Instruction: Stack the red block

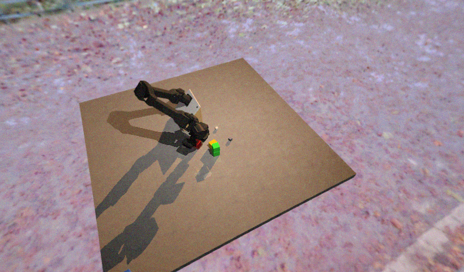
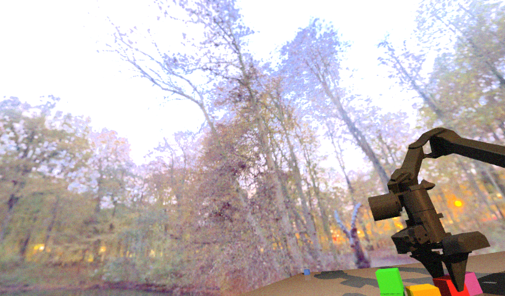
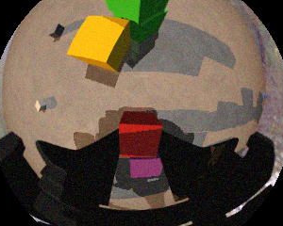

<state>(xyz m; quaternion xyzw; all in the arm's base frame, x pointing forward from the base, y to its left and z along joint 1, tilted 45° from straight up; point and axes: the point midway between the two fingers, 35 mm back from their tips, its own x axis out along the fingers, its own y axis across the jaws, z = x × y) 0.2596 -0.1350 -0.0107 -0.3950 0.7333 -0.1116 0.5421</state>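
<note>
The red block (image 1: 198,144) (image 2: 443,283) (image 3: 140,141) is between the two dark fingers of my gripper (image 1: 196,144) (image 2: 447,283) (image 3: 138,132), which touch its sides; the gripper is shut on it. It is low over the board; any gap beneath it is hard to tell. The green tower (image 1: 215,148) (image 2: 389,281) (image 3: 124,9) stands upright a short way from the gripper, with stacked green blocks visible in the wrist view. Its top has nothing on it. Its lower part is cut off in the exterior view and partly out of the wrist view.
An orange block (image 1: 212,142) (image 2: 423,290) (image 3: 96,42) is close beside the tower. A pink block (image 2: 472,282) (image 3: 145,168) lies by the red one. A small dark piece (image 1: 230,139) (image 3: 58,31) and a small pale piece (image 1: 216,128) (image 3: 39,105) lie apart. A blue block (image 1: 127,270) (image 2: 306,271) is far off.
</note>
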